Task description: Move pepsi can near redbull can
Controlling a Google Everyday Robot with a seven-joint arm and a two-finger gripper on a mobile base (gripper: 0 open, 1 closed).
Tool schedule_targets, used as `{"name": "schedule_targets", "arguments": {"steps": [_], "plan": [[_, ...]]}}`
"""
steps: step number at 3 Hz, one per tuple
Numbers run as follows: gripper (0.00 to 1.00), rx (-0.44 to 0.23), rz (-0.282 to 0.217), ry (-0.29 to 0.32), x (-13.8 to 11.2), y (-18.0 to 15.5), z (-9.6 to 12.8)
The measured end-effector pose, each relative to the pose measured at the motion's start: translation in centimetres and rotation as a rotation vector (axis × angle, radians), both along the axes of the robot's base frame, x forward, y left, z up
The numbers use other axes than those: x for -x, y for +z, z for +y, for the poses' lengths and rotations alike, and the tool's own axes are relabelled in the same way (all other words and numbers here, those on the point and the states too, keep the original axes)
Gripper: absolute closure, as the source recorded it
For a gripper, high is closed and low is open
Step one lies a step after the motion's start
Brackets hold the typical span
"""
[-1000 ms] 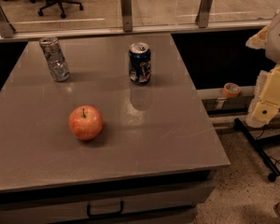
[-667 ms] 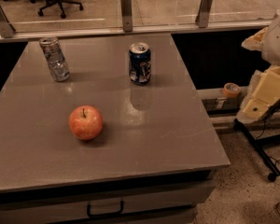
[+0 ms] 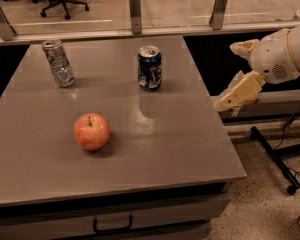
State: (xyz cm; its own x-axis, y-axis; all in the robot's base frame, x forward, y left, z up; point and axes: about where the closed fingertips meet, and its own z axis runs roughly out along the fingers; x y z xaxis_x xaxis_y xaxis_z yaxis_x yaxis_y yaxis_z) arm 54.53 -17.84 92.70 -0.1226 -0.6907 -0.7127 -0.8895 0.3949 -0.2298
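The pepsi can (image 3: 150, 68), dark blue with white and red markings and a silver top, stands upright at the back middle of the grey table (image 3: 155, 149). The redbull can (image 3: 58, 63), slim and silver-grey, stands tilted a little at the back left, well apart from the pepsi can. My gripper (image 3: 236, 91) is on the cream arm at the right, off the table's right edge, level with the pepsi can and far to its right. It holds nothing.
A red apple (image 3: 92, 131) sits on the table left of centre, nearer the front. A glass rail with metal posts (image 3: 135, 10) runs behind the table. A black stand's legs (image 3: 277, 159) and a cable lie on the floor at the right.
My arm and gripper have moved left, closer to the table's right edge. The cans and the apple have not moved.
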Motion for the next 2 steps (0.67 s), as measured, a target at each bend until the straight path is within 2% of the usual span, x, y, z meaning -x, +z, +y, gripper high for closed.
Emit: {"name": "schedule_targets", "arguments": {"steps": [1,2], "plan": [[0.00,-0.175,-0.071,0.038,-3.79,0.46,3.73],[0.00,-0.174,-0.071,0.038,-3.78,0.46,3.73]]}}
